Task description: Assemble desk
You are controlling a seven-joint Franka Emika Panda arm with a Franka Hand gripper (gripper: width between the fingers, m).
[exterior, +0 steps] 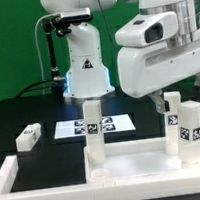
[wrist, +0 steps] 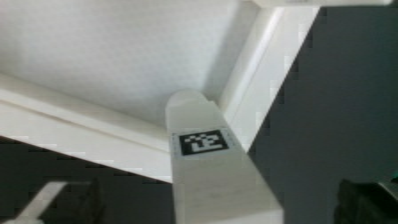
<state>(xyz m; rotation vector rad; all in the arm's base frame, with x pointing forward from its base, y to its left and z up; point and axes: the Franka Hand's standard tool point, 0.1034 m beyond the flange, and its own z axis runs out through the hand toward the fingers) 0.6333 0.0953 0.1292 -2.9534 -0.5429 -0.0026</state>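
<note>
The white tabletop panel (exterior: 136,166) lies flat at the front of the exterior view. Three white block legs stand on it: one at its far left corner (exterior: 91,124), two at the exterior view's right (exterior: 173,115) (exterior: 193,128). A fourth leg (exterior: 30,136) lies loose on the black table at the left. My gripper (exterior: 176,91) hangs over the right rear leg. In the wrist view that tagged leg (wrist: 222,175) stands between my fingers, with a dark gap on each side. The gripper (wrist: 214,208) is open. The tabletop (wrist: 107,50) fills the upper left of the background.
The marker board (exterior: 111,124) lies flat behind the tabletop. A long low white border rail (exterior: 14,176) runs along the front left. The robot base (exterior: 85,70) stands at the back centre.
</note>
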